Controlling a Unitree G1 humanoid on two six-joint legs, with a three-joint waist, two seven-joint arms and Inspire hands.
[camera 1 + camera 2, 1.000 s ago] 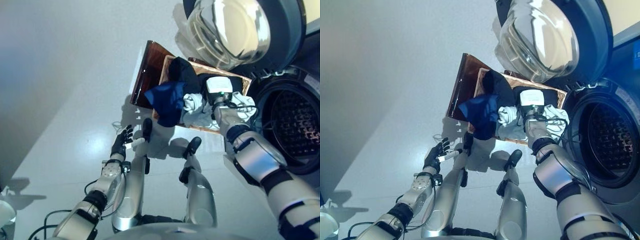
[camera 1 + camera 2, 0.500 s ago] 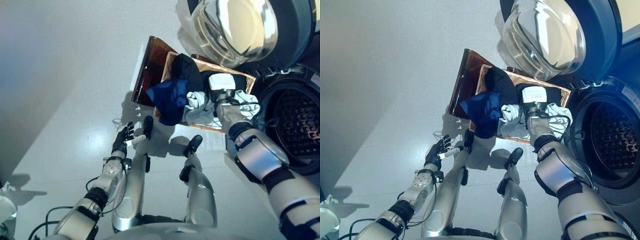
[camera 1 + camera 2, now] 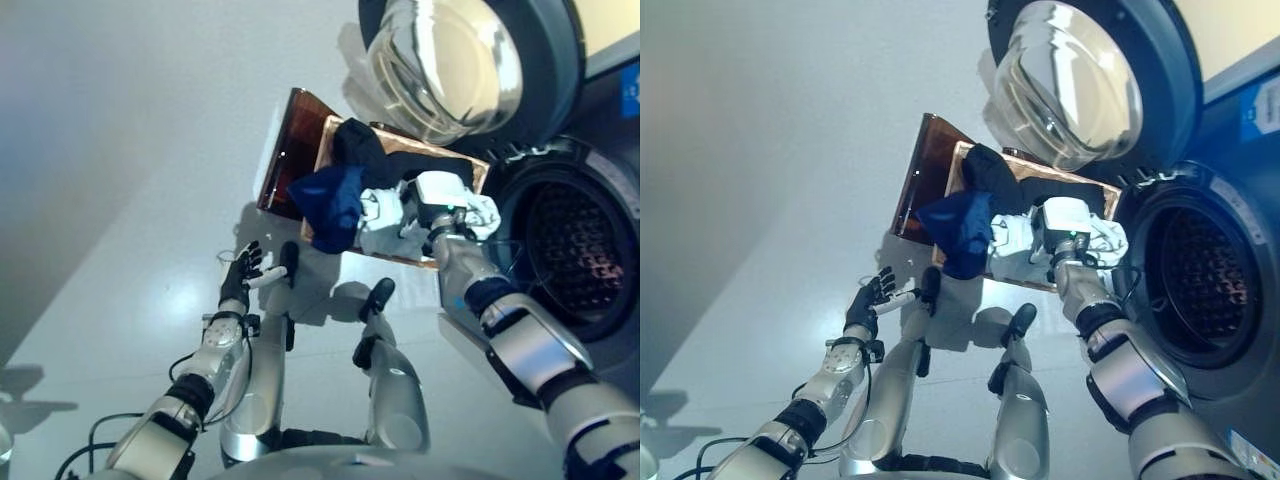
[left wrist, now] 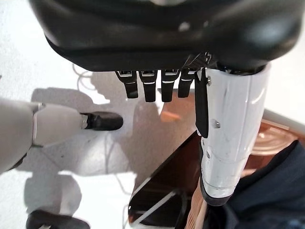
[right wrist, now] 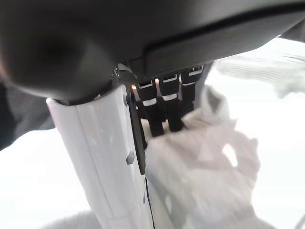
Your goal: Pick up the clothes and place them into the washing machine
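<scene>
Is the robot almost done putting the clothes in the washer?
No, it is just starting. The washing machine door is open, but no clothes show in its drum. The right hand is down in the basket on the white cloth, fingers against it. The blue cloth and black cloth wait in the basket. The left hand hangs open, empty.
</scene>
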